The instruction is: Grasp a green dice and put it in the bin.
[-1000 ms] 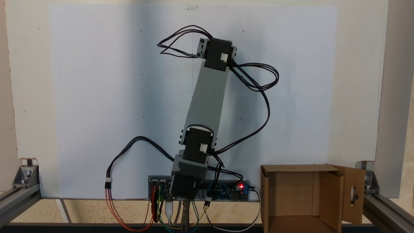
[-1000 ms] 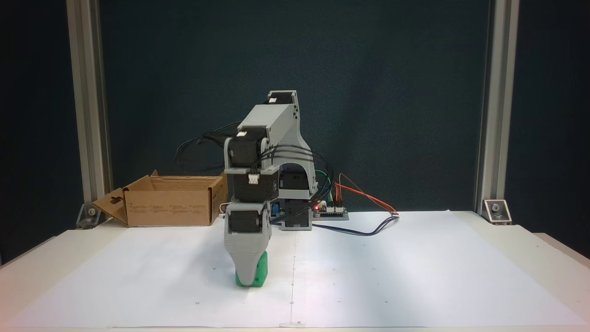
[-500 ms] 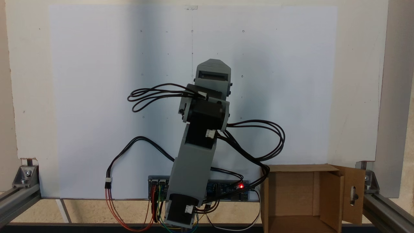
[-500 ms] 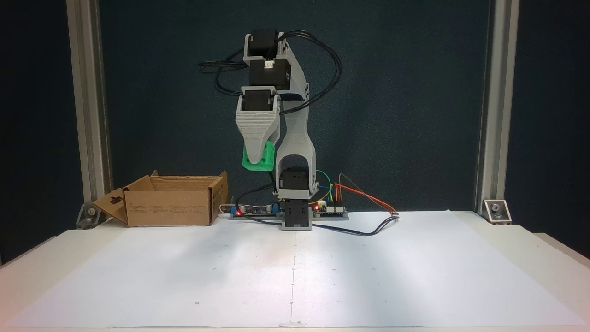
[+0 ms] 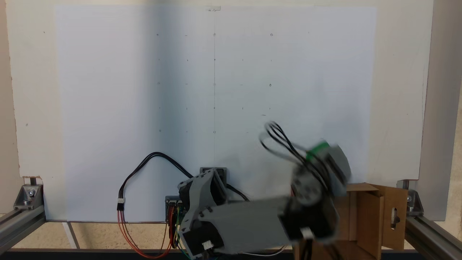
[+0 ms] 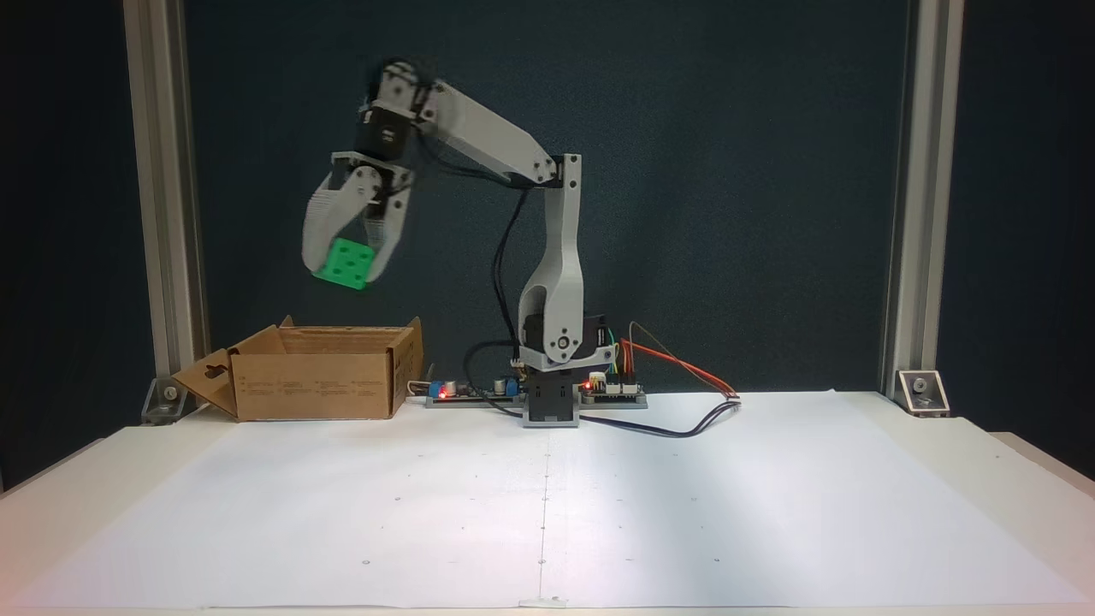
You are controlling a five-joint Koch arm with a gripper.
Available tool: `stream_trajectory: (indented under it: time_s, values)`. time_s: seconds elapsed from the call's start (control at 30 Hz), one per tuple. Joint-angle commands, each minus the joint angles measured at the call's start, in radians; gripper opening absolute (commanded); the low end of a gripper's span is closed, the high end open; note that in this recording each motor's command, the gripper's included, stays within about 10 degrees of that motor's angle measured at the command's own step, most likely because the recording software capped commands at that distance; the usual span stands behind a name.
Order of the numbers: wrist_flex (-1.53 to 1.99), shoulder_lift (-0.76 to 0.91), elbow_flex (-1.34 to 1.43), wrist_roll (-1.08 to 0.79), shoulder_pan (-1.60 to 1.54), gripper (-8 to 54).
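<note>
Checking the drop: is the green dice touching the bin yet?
Apart: a fixed view shows the green dice held in the gripper, dark backdrop between it and the bin.

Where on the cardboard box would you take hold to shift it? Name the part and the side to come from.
Probably the upright front wall of the bin, pinched over its top edge from above: the top is open, so one finger can go inside and one outside. The slotted flap splays outward and would likely bend. The hand is now shut on the green dice, held above the bin.
</note>
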Motion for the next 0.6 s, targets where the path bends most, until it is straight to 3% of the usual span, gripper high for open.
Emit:
stream_trajectory:
  time_s: [0.0, 0.23, 0.57]
  values:
    - [0.028, 0.006, -0.071, -0.165, 0.158, 11.5]
    - [-0.143, -0.215, -0.101, -0.259, 0.526, 11.5]
    - [-0.216, -0.425, -0.097, -0.365, 0.623, 11.5]
